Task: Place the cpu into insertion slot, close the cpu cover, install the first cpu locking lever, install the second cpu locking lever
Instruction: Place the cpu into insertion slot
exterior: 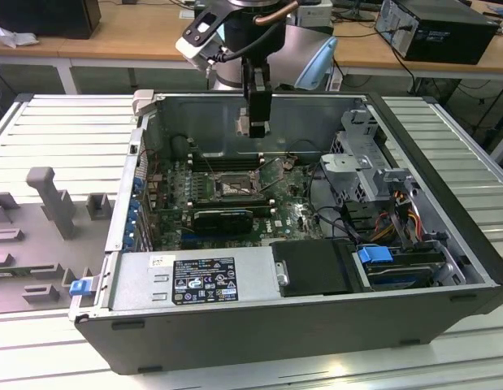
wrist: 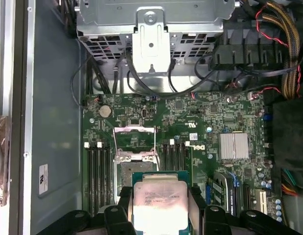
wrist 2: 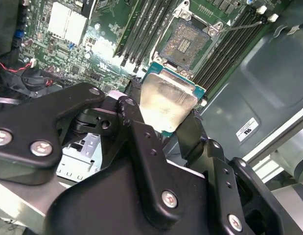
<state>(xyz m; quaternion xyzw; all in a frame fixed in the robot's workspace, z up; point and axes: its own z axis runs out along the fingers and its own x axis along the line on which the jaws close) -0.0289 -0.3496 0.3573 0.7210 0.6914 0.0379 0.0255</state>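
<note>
Alt text: an open computer case (exterior: 446, 211) seen from above. Left to right in the exterior view: the green circuit board (exterior: 174, 203), then the insertion slot (exterior: 232, 187), bare, with the cpu cover (wrist: 135, 155) swung up. At about 1 o'clock from the slot the gripper (exterior: 253, 126) hangs clenched on the cpu (wrist 2: 168, 100), well apart from the slot. Step 1 of 4, placing the chip, is in hand. I judge it calls for squaring the chip over the socket and lowering it flat.

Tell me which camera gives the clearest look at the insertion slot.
The second wrist view: the insertion slot lies open, contact field unobstructed. In the first wrist view the cpu partly covers the slot. The exterior view shows it as a small far square.
</note>
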